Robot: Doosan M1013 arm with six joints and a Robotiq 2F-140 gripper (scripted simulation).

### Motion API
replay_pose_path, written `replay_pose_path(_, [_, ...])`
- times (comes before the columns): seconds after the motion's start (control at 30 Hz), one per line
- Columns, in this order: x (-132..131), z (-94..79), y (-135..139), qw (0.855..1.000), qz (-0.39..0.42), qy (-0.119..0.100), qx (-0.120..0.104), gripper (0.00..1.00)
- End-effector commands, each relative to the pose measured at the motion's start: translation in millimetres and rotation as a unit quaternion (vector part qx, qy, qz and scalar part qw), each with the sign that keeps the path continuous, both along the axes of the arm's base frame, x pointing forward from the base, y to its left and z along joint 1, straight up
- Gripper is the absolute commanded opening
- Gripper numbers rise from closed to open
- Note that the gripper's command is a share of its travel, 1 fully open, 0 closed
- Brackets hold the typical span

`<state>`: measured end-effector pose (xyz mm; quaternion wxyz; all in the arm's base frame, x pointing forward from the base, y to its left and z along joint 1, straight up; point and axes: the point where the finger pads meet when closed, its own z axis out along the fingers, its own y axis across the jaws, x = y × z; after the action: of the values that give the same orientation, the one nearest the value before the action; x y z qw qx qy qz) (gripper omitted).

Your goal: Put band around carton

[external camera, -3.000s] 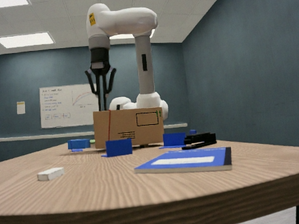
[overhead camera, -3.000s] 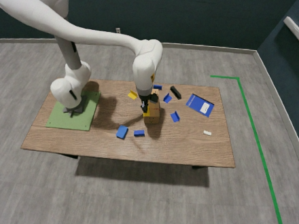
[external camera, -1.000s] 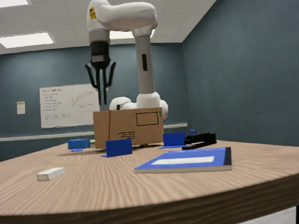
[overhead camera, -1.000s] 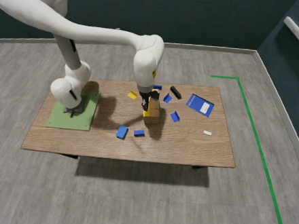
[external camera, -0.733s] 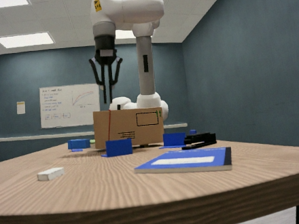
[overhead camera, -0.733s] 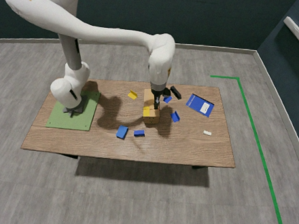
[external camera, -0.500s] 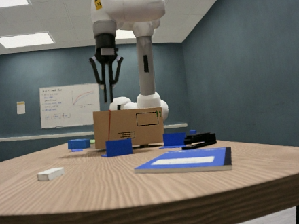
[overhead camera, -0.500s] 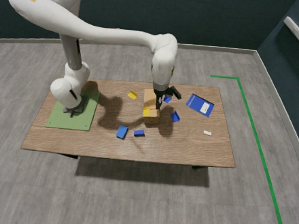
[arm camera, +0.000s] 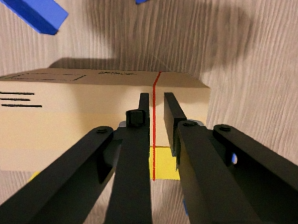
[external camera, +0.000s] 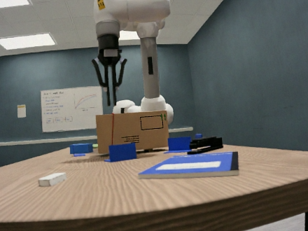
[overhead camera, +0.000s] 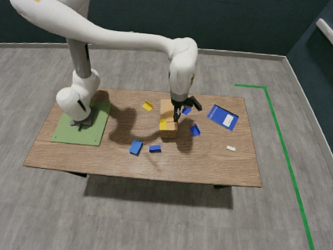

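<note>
The brown carton lies flat on the table and also shows in the exterior view and the wrist view. A thin red band crosses its top near one end and runs down its side. A yellow corner guard sits on the carton's edge at that end, and in the wrist view the band passes over the guard. My gripper hangs just above the carton. Its fingers stand narrow, straddling the band line from above, with nothing between them.
A loose yellow guard and several blue guards lie around the carton. A blue notebook, a white eraser and a black object lie to the right. The arm's base stands on a green mat.
</note>
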<state>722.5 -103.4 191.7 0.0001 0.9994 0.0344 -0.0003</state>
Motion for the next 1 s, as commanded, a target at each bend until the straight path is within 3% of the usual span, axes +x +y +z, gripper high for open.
replay_pose_path(0.0, [1.1,1.8,2.2,1.0,0.001,0.0,0.001,0.18])
replay_pose_path(0.97, [0.2,-16.3,2.4,1.0,0.001,0.0,0.001,0.18])
